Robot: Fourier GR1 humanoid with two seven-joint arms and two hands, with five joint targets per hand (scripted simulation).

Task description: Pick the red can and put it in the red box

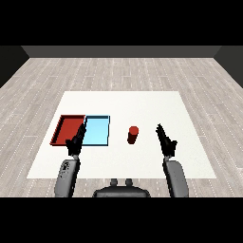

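Head view: red can (133, 135) upright on the white counter (142, 104), apart from the light blue tray (97, 131) at its left — bare counter between. Red tray (69, 129) alongside, near the counter's left edge. Right robot hand (166, 141) beside the can, fingers straight, released. Left robot hand (76, 141) over the trays' seam — released too.

Lighting's pretty flat and even, table (142, 102) bright white with no glare. Only a faint soft shadow hugs the red can (133, 135), off to the side of the right hand's fingers (160, 130). Room's back wall goes dark.
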